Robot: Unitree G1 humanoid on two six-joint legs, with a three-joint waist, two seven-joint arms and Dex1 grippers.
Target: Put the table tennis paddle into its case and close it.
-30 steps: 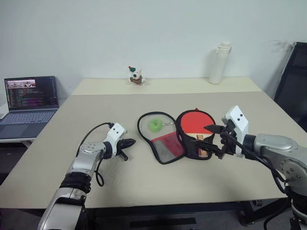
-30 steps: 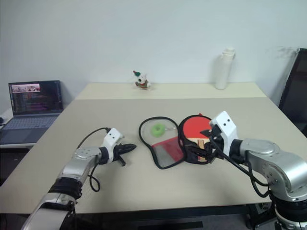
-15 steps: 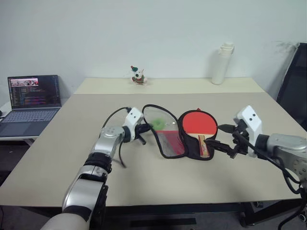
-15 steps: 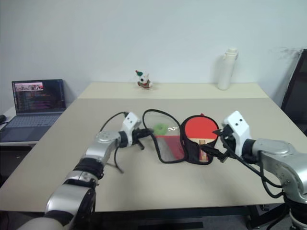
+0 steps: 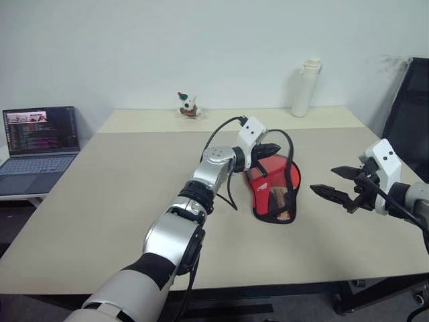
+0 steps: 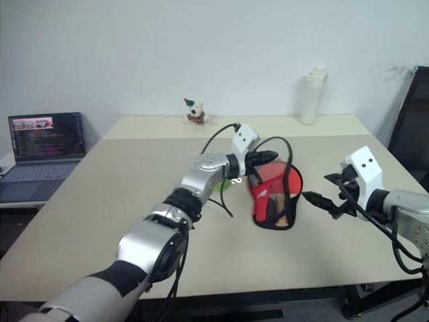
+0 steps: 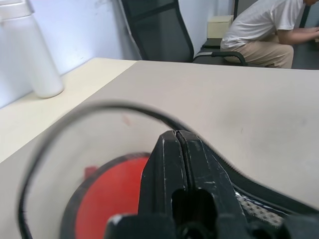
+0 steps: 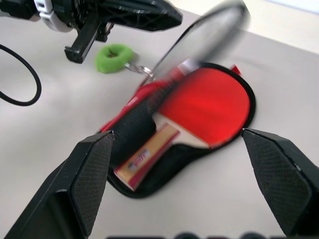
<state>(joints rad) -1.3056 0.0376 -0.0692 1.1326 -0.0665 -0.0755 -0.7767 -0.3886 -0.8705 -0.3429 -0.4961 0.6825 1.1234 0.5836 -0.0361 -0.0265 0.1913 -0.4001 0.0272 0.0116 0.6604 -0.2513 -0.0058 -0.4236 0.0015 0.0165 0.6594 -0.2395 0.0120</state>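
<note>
Black right gripper (image 5: 324,180): nearest to us, at 3 o'clock of the case and well apart from it. Jaws spread wide, nothing in them, hanging over bare table (image 5: 134,174).
Red paddle (image 8: 209,107): already lying in the lower half of the case, rubber face up, wooden handle (image 8: 144,157) pointing toward the near edge.
Case (image 5: 265,189): middle of the table. Its red-and-mesh flap stands partway over the paddle, not yet flat, with the black zip rim arching up in a loop.
Green pull tag (image 8: 113,51): on the table at about 10 o'clock of the case, just beside the raised flap.
Left gripper (image 5: 271,148): at 11 o'clock of the case, reaching level across it. Fingers pressed tight together; whether any fabric is caught between them I can't tell.
Step in hand: I'd say it's folding the flap down, zipping to follow.
Doing it well: bring the flap right over toward 3 o'clock so the rims line up all round. Watch the handle; the bat mustn't slide out. The spread right jaws could steady the far rim.
Risk: that springy rim may flip back open.
Bottle (image 5: 303,87): white, far edge, 1 o'clock.
Figurine (image 5: 189,105): far edge, 11 o'clock.
</note>
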